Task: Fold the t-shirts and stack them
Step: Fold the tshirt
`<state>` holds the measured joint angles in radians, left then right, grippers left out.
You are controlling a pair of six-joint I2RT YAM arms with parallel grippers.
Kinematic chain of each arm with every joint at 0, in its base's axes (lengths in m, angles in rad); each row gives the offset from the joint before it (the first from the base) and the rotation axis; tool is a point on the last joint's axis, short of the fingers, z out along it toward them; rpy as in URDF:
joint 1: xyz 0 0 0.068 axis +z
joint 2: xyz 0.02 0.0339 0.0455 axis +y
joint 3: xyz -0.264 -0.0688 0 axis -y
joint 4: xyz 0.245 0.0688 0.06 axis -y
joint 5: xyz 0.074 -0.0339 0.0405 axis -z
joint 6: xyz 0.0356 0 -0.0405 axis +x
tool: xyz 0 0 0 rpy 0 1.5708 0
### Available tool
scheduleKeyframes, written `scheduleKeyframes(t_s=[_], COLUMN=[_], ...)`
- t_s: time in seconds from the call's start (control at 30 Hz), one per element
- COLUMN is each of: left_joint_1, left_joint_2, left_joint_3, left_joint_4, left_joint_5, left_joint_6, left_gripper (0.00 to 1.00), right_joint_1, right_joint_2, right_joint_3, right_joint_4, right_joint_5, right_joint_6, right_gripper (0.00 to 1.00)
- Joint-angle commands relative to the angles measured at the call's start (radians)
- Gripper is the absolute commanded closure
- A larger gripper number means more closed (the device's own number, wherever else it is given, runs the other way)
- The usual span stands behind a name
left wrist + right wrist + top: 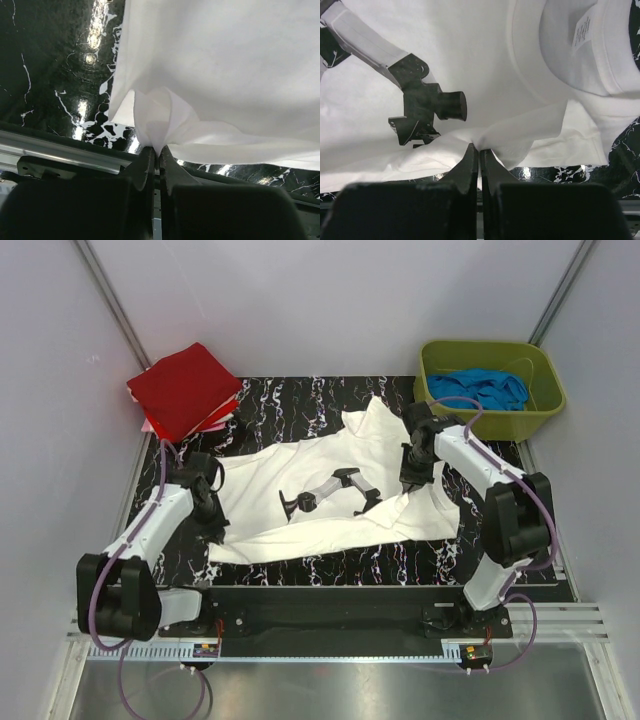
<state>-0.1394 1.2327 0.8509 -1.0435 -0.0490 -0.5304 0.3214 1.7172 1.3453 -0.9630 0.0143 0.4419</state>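
A white t-shirt (330,495) with a grey-black chest print (330,492) lies spread on the black marbled table. My left gripper (212,527) is shut on a pinch of its cloth at the shirt's left edge; the bunched white cloth (160,122) rises from between the jaws. My right gripper (408,483) is shut on a fold of the shirt near its right side, below the collar (575,55); the print (422,110) shows beside it. A folded red t-shirt (185,388) lies on a pink one (150,425) at the back left.
A green bin (490,375) holding blue cloth (480,388) stands at the back right. Grey walls close in the sides and back. A metal rail (330,625) runs along the near edge by the arm bases.
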Motion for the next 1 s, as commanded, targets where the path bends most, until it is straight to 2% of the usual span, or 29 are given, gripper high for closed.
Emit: scheduleKeyframes(t_s=[0.0,0.1,0.43,0.53,0.6,0.67,0.7,0.73,0.77,0.8,0.87,0.9,0.93,0.97], left_joint_1=[0.049,0.064,0.132,0.138,0.162,0.176,0.178,0.176,0.176,0.175,0.17,0.167,0.159,0.153], left_joint_2=[0.06,0.093,0.197,0.238,0.264,0.261,0.251,0.235,0.191,0.165,0.076,0.045,0.015,-0.039], left_joint_3=[0.036,0.031,0.053,0.069,0.083,0.105,0.115,0.128,0.151,0.161,0.175,0.172,0.165,0.137], left_joint_4=[0.017,0.025,0.048,0.066,0.072,0.082,0.085,0.083,0.08,0.077,0.076,0.077,0.092,0.105], left_joint_5=[0.043,0.081,0.075,0.075,0.089,0.11,0.112,0.112,0.112,0.109,0.087,0.08,0.089,0.104], left_joint_6=[0.069,0.078,0.11,0.112,0.113,0.103,0.09,0.084,0.081,0.075,0.073,0.069,0.066,0.064], left_gripper=[1.0,1.0,1.0,0.92,0.85,0.77,0.71,0.6,0.38,0.27,0.19,0.06,0.01,0.01], right_joint_1=[-0.022,-0.027,-0.036,-0.042,-0.045,-0.065,-0.073,-0.088,-0.094,-0.099,-0.102,-0.102,-0.102,-0.102], right_joint_2=[0.041,0.077,0.199,0.255,0.297,0.317,0.32,0.315,0.291,0.271,0.187,0.153,0.119,0.049], right_joint_3=[0.086,0.114,0.221,0.261,0.307,0.346,0.385,0.399,0.409,0.413,0.387,0.329,0.287,0.241], right_joint_4=[0.014,0.009,-0.005,-0.017,-0.037,-0.055,-0.074,-0.082,-0.095,-0.095,-0.066,-0.05,-0.028,-0.001], right_joint_5=[0.019,0.036,0.046,0.05,0.068,0.097,0.11,0.124,0.156,0.17,0.179,0.156,0.124,0.036], right_joint_6=[-0.025,-0.029,-0.042,-0.043,-0.046,-0.046,-0.045,-0.04,-0.039,-0.029,-0.025,-0.014,-0.005,0.007], right_gripper=[1.0,1.0,1.0,1.0,0.85,0.55,0.31,0.24,0.18,0.11,0.1,0.1,0.11,0.12])
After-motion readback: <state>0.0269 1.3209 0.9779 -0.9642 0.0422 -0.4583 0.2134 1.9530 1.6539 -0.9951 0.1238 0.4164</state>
